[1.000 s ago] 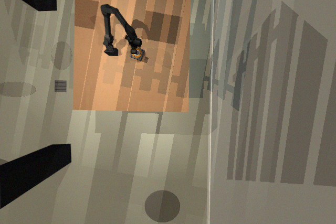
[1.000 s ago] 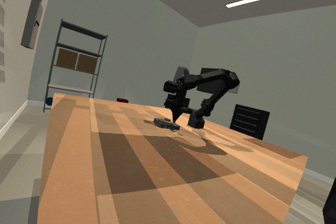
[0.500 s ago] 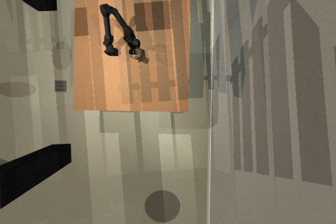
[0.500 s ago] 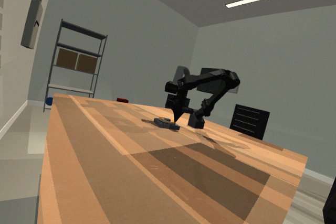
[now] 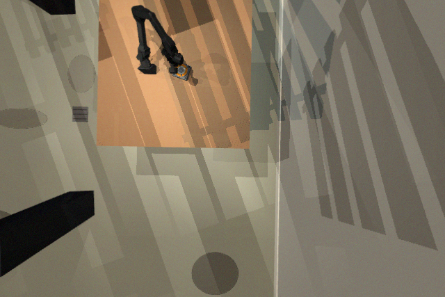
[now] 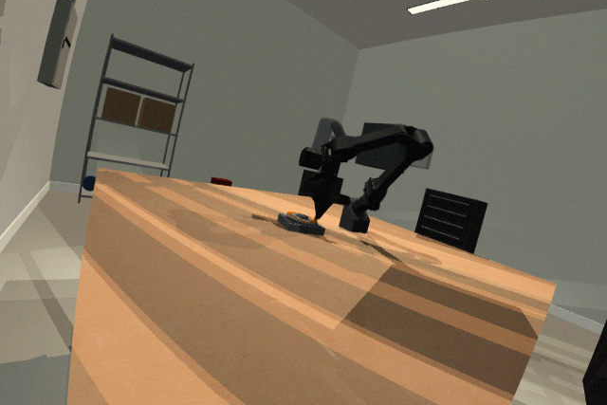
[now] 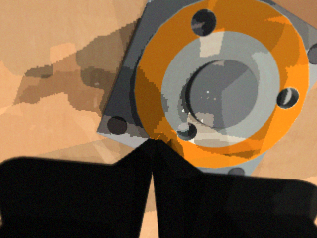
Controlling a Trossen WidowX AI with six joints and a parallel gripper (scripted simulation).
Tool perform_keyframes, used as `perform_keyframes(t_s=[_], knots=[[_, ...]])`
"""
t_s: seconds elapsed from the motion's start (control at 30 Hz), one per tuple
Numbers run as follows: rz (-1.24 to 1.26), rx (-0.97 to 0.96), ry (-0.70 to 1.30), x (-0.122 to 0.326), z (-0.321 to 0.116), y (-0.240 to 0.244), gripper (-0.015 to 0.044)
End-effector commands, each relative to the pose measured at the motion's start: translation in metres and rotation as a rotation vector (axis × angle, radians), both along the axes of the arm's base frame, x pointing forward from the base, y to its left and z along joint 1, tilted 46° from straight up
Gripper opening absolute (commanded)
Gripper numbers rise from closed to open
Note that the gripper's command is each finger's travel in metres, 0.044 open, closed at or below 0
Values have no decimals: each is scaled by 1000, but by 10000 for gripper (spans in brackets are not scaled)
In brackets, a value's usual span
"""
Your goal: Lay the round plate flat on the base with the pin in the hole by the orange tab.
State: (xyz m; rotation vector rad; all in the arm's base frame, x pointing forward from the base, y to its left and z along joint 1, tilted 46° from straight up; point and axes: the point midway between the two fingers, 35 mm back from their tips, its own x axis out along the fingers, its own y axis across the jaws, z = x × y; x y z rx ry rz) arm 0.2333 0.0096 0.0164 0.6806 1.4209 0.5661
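With its fingers clenched on nothing, the gripper point(image 7: 153, 145) works as a single wedge-shaped pusher, its tip at the plate's point(image 7: 163, 59) near rim. The plate sits ahead and to the right of the tip, threaded on the post point(image 7: 223, 94) over the grey base point(image 7: 116, 106). One hole point(image 7: 186, 131) lies just ahead and right of the tip; others sit farther round the ring. I cannot pick out the tab or the pin.

Judgement: the step is a rim nudge to rotate the plate about the post. Push tangentially, not toward the post; keep downward load light so the plate can turn and drop; stop once it seats, then lift clear.

Pose, exterior view: wrist vertical over the base point(image 6: 300, 224), tip down, forearm level, elbow high and folded back.
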Motion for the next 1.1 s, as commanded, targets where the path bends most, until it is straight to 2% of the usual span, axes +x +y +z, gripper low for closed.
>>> perform_keyframes(t_s=[0.0,1.07], knots=[[5,-4,10,-7,-5,-2,0],[5,-5,10,-17,-27,-26,0]])
